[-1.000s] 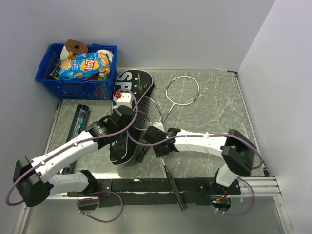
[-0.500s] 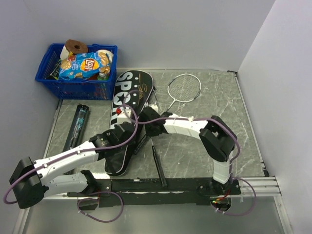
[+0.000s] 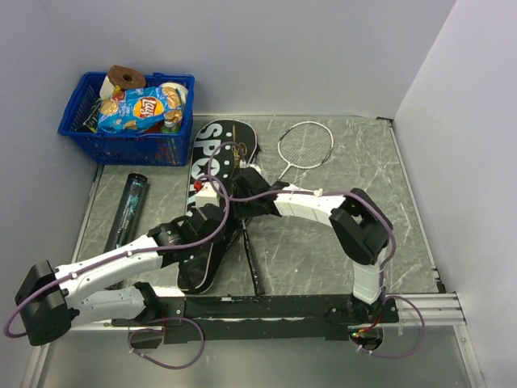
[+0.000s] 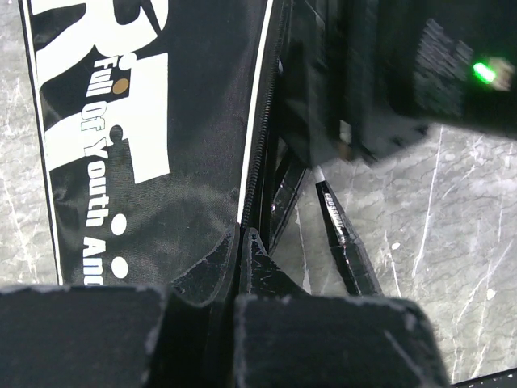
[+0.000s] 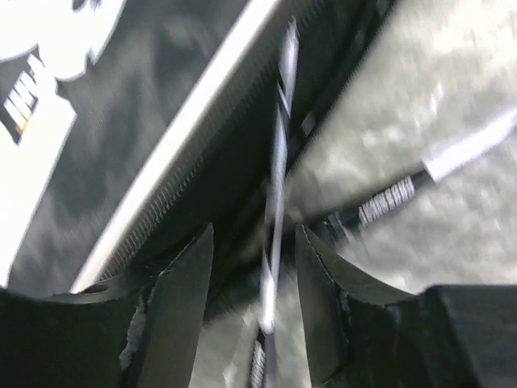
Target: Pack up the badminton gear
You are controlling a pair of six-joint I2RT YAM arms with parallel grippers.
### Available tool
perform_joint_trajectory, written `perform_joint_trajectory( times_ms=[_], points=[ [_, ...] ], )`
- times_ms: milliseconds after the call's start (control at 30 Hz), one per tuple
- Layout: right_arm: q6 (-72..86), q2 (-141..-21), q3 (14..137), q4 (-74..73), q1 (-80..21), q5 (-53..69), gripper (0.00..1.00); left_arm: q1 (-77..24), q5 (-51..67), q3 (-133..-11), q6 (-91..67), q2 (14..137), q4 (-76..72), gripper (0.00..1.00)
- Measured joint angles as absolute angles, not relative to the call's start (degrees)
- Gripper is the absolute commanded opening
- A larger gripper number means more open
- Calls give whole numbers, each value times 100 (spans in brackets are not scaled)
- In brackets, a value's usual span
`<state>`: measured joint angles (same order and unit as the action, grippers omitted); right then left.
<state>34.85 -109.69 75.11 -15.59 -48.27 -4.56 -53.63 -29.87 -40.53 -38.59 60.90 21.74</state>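
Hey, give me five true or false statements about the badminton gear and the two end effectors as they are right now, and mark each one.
1. The left end effector is shut on the edge of the black bag. True.
2. The right end effector is clamped shut. False: its jaws stand apart, with a blurred thin white racket part between them.
3. Both rackets are fully inside the bag. False: one racket lies in the open on the table, right of the bag.
4. The dark tube lies on the table left of the bag. True.
5. The crisp packet lies on the table. False: it sits in the blue basket.
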Motion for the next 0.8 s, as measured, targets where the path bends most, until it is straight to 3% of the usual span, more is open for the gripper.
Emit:
perform_joint_trajectory(
  times_ms=[467,800],
  points=[
    [3701,-7959,4991,-1544,-5046,-370,59,-5367,-2985,-4154,-3747,6388,2165,1],
    [4403,-6560,3059,-1090,-5671,158,62,-5371,-2980,-4246,-3706,6403,2128,1]
  ],
)
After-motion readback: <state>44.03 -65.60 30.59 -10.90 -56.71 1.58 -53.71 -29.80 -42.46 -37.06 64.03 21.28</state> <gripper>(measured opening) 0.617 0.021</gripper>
